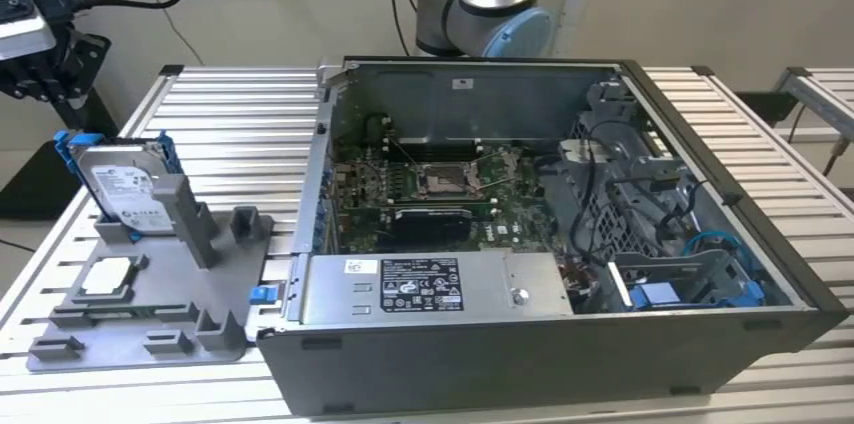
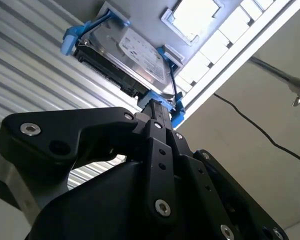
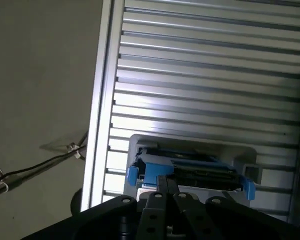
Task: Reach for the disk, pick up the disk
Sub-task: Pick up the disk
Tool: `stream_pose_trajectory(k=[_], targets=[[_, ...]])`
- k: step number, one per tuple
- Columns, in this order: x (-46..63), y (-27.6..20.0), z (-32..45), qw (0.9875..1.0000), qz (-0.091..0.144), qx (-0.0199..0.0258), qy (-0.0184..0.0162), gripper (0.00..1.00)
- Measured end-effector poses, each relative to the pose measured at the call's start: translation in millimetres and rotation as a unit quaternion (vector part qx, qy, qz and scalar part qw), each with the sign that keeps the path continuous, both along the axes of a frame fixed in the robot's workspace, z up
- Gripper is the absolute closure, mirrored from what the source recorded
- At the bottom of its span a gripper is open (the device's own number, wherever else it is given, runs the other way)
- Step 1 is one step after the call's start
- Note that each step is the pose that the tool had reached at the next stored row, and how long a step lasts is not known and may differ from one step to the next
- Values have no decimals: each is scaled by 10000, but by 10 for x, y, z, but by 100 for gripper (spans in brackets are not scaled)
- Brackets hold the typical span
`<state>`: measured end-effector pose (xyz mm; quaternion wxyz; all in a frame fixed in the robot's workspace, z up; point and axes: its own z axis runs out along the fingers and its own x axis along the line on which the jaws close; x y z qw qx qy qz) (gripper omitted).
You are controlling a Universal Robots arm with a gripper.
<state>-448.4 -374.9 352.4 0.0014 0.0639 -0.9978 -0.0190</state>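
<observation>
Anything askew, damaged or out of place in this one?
Nothing stands out. The disk stands on edge in its grey holder, the chip lies flat on the same holder, and the open computer case sits level.

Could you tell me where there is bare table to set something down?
The ribbed metal table is bare behind the grey holder, beside the black computer case, and past the case on the exterior view's right. The holder is crowded: blue-railed silver disk, square silver chip.
</observation>
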Motion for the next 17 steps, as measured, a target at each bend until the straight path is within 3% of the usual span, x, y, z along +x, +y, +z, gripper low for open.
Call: stream_pose_trajectory(k=[4,8,12,17], targets=[[0,0,0,9994,359,-1,0,100],[0,0,0,9974,721,-2,0,100],[0,0,0,9941,1083,-6,1,100],[0,0,0,9881,1536,-6,0,100]])
